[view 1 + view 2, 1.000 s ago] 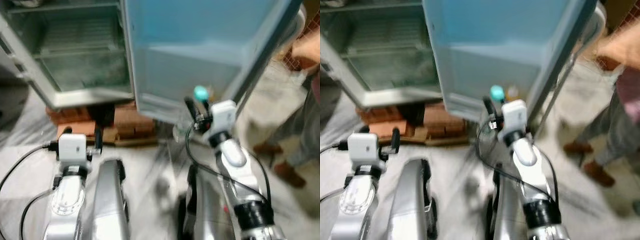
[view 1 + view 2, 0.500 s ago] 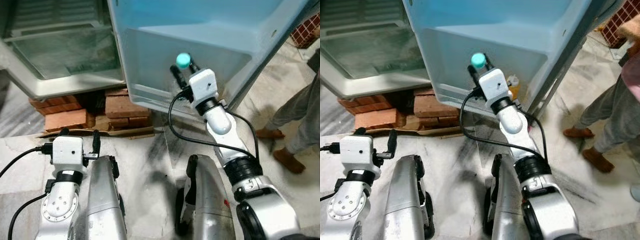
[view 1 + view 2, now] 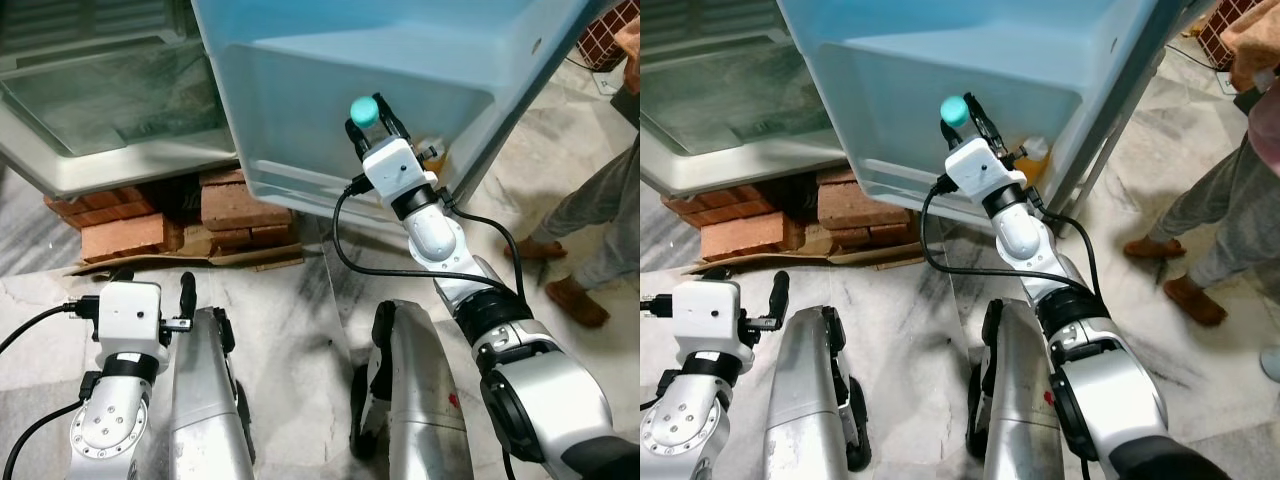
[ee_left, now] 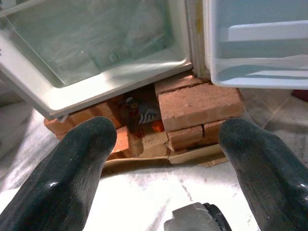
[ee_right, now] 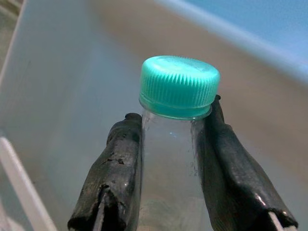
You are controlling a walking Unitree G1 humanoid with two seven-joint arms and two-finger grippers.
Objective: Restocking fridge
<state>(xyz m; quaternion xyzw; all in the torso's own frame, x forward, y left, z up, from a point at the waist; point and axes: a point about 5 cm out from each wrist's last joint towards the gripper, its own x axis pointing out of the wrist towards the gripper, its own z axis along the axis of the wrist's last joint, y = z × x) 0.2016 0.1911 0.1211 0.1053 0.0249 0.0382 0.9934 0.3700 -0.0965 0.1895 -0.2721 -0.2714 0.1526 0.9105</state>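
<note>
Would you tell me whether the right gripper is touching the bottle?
Touching: the right wrist view shows both fingers pressed against the clear bottle just below its teal cap.

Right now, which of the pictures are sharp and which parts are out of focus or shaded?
Left eye view: sharp, evenly lit; dark shade under the fridge around the bricks. Right wrist view: the bottle with its teal cap in the right gripper is in focus, the fridge door behind is blurred. Left wrist view: the near fingers of the left gripper are soft, the bricks crisp.

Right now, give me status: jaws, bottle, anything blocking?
Right gripper shut on bottle, teal cap up, raised at the door shelf. Left gripper open, idle, low. Person standing right of the door.
</note>
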